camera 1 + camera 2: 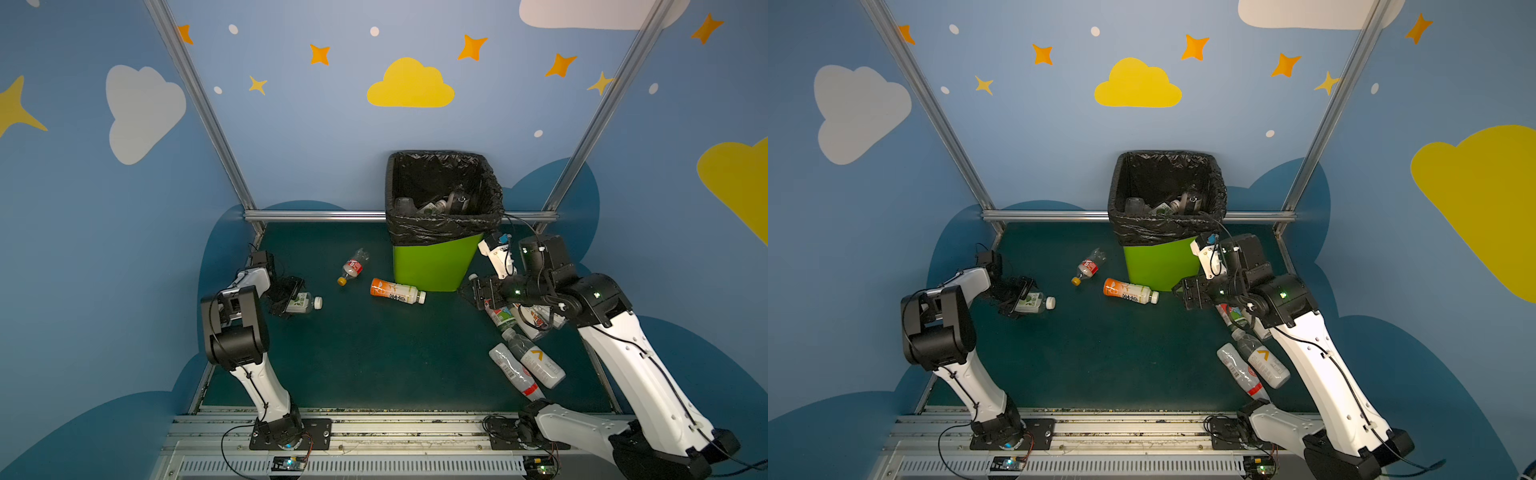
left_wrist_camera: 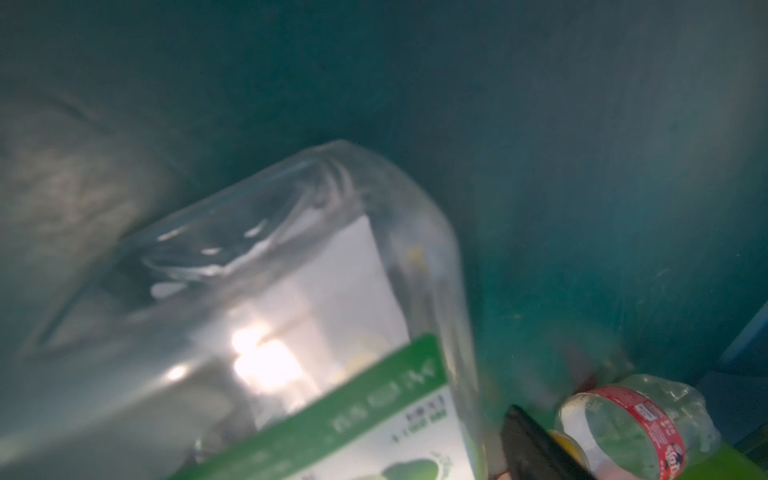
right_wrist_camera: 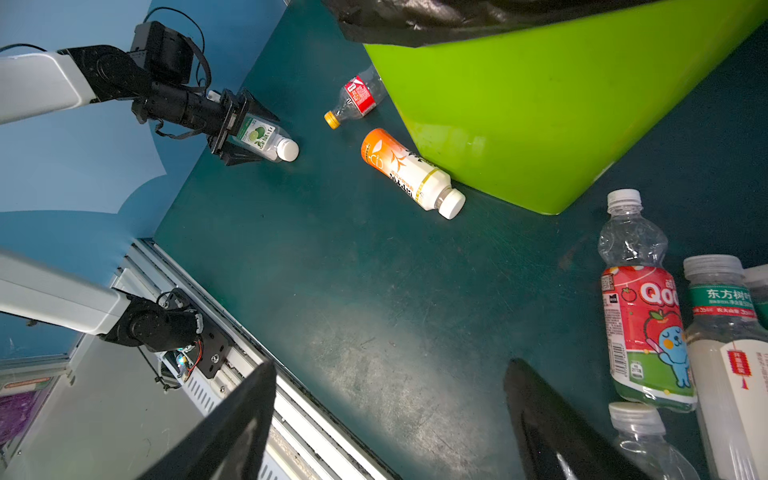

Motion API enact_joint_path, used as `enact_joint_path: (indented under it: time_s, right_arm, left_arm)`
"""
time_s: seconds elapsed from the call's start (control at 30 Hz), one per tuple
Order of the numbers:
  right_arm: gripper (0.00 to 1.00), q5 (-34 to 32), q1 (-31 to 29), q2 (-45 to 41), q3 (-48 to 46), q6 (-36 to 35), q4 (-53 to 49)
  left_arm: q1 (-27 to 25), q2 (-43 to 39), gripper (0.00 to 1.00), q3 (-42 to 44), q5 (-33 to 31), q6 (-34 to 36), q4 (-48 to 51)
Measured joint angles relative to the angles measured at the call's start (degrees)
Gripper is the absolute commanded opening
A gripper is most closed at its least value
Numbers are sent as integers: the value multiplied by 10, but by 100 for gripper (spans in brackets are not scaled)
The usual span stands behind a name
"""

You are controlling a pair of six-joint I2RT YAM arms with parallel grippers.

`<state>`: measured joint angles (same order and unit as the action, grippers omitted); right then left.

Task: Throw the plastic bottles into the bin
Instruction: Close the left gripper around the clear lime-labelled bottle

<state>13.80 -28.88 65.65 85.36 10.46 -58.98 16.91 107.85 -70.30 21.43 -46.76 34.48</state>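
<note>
Left hand (image 3: pixel 257 139), well to the left of the bin (image 1: pixel 432 266), lies low on the desk (image 1: pixel 353 365) with its jaws set either side of the lime-label bottle (image 1: pixel 306 302). You cannot tell from these views whether they already pinch it or merely flank it. Note that the hand comes in from the bottle's base end, so the white cap points toward the bin. Straddling a lying bottle crosswise probably keeps it from rolling off as the jaws meet.

Right hand (image 3: pixel 390 424), just right of the bin's foot, hangs spread and empty over bare desk. It is beside a cluster of bottles that includes the red-label bottle (image 3: pixel 642 332), which suggests it is poised to take one of them.

Two more bottles lie in front of the bin. The orange-label bottle (image 1: pixel 397 291) is close to its base, and the clear red-band bottle (image 1: pixel 352 268) is a little further to the bin's left. Some bottles (image 1: pixel 440 205) already rest inside the black liner. Judge the task as partway done, with several bottles left on the desk.
</note>
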Motion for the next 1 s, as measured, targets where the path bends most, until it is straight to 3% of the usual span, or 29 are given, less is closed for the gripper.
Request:
enact_joint_path:
  time_s: [0.33,0.5,0.9,1.0]
  right_arm:
    - [87,-4,3,0,0,14,0]
    - [87,-12,4,-2,-1,23,1]
    - [87,-33,7,-15,-13,48,6]
    - [87,-37,7,-15,-15,55,9]
  left_arm:
    - [1,11,79,-23,4,41,23]
    - [2,-1,74,-20,0,61,29]
    - [3,-156,74,-23,0,106,60]
    - [3,-195,82,-30,3,108,68]
